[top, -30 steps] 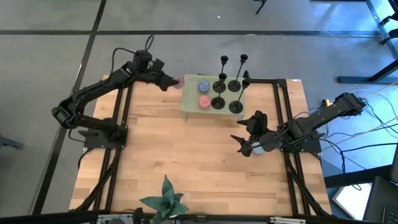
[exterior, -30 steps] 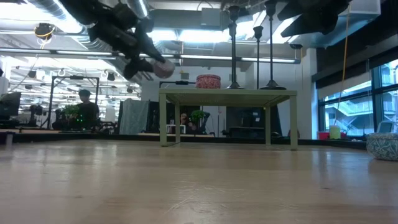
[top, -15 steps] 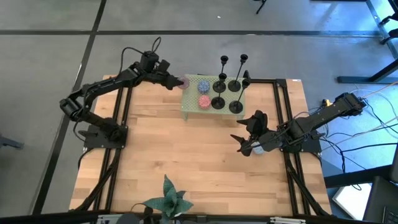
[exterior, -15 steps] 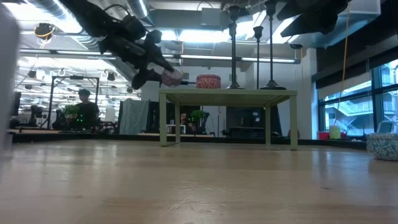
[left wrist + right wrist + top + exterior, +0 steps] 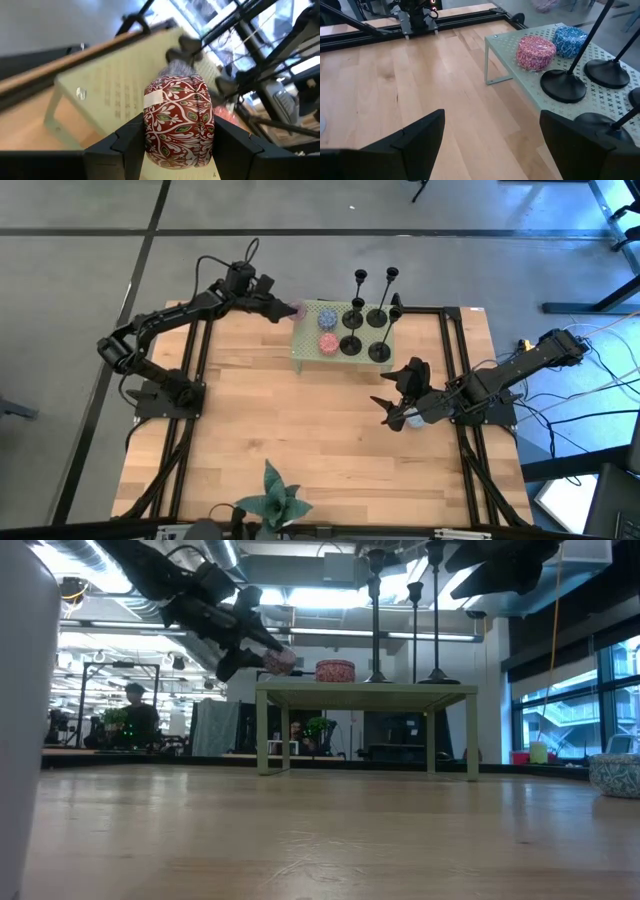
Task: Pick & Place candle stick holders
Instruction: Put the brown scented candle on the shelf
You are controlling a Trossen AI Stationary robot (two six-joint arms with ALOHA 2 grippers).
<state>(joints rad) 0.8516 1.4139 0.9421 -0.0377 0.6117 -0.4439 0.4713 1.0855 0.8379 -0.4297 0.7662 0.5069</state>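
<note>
Candle holders (image 5: 365, 320): black, disc base w/ thin stem, grouped upright on the right half of the small green perforated stand (image 5: 305, 348) at the table's far edge. Five or so visible in the high view; exact count unclear. In the right wrist view, disc bases (image 5: 563, 85) stand close together on the stand top. None is held by either arm.

Other items on stand: red patterned tin (image 5: 328, 344) and blue patterned tin (image 5: 327, 321), just beside the holders.

Risks (judgement):
- Holders are tall, narrow and closely packed. A side approach could clip one stem and topple its neighbours.
- The left arm's load hangs at the stand's left corner. Lowering it off-centre could catch the edge and jolt the stand, shaking the holders.
- Thin stems give little grip area, so slip or tilt on lift is likely.

Left gripper (image 5: 177, 145): hovers above the stand's left end, fingers part-spread and clamped on a round red tin w/ white leaf pattern (image 5: 178, 120). It touches nothing else.

Right gripper (image 5: 398, 395): waits over the table's right side, near the stand's right end, fingers (image 5: 415, 137) spread wide, empty, touching nothing.
</note>
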